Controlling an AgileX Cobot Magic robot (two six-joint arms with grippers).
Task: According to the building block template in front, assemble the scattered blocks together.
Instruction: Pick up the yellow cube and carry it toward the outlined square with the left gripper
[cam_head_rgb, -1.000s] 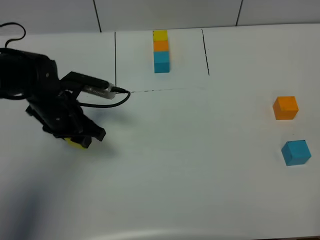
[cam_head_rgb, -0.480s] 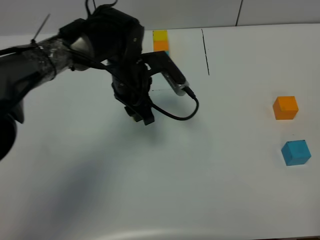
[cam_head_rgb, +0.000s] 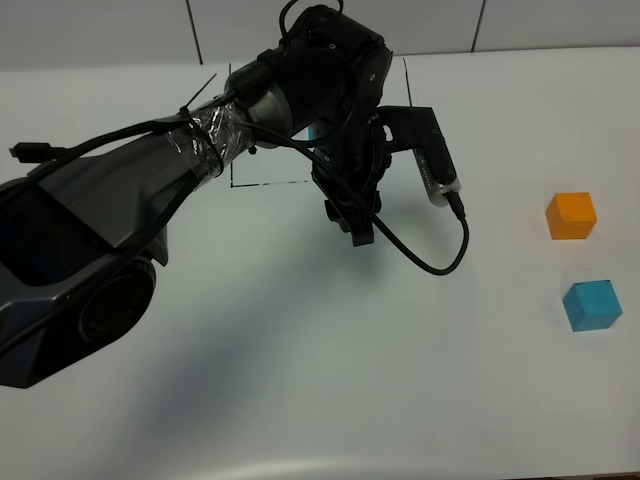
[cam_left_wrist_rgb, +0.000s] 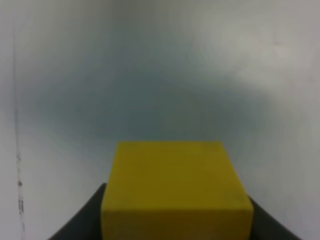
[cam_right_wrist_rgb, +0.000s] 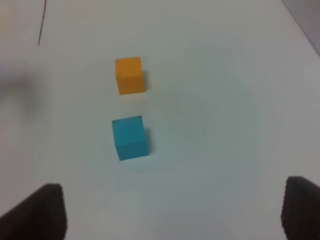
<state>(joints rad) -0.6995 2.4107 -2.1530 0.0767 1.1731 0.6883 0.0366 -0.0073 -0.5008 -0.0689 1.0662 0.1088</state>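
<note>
My left gripper (cam_head_rgb: 357, 228) reaches across to the table's middle, just in front of the drawn black outline (cam_head_rgb: 231, 130). It is shut on the yellow cube (cam_left_wrist_rgb: 175, 187), which fills the lower part of the left wrist view above the white table; in the high view the cube is hidden under the gripper. The template is almost wholly hidden behind the left arm; only a sliver of its blue cube (cam_head_rgb: 313, 131) shows. The orange cube (cam_head_rgb: 571, 215) and the sky blue cube (cam_head_rgb: 591, 305) lie apart at the right. My right gripper (cam_right_wrist_rgb: 175, 215) is open, well short of the orange cube (cam_right_wrist_rgb: 130, 75) and the blue cube (cam_right_wrist_rgb: 129, 137).
The left arm's black cable (cam_head_rgb: 440, 262) loops out to the right of the gripper. The white table (cam_head_rgb: 300, 380) runs on to the front edge. A grey wall stands behind the table.
The left arm has swung from the table's left side to the middle, carrying the yellow cube, and now covers the template. The orange and blue cubes have not moved.
</note>
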